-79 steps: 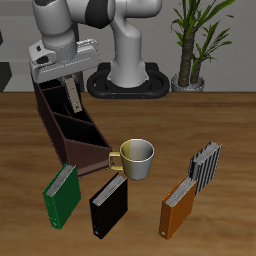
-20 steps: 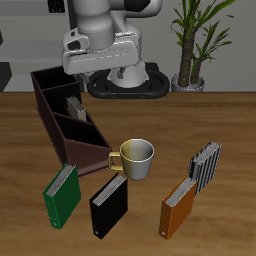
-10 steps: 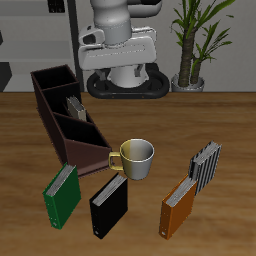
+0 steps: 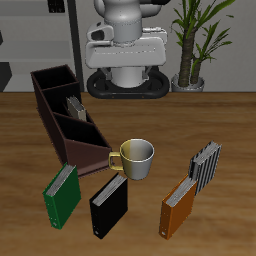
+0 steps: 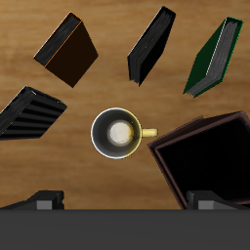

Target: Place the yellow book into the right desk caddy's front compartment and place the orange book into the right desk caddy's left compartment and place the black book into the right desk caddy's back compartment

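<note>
Pincer (image 4: 126, 42) is hovering high at the far side, its state unclear; orange book (image 4: 179, 207) and black book (image 4: 109, 206) are standing near the surface's (image 4: 200, 115) front.

White arm (image 4: 125, 40), dark joints.

Mug: a white mug (image 4: 136, 158) with a yellow handle stands upright near the middle of the wooden table (image 4: 230, 120); from above its pale inside shows (image 5: 118, 132).
Green book: a green book (image 4: 62, 193) leans tilted near the table's front edge.
Striped book: a black-and-white striped book (image 4: 206, 165) stands tilted, well apart from the green one, with the mug between them.
Plant: a potted plant (image 4: 194, 40) stands behind the table.
</note>
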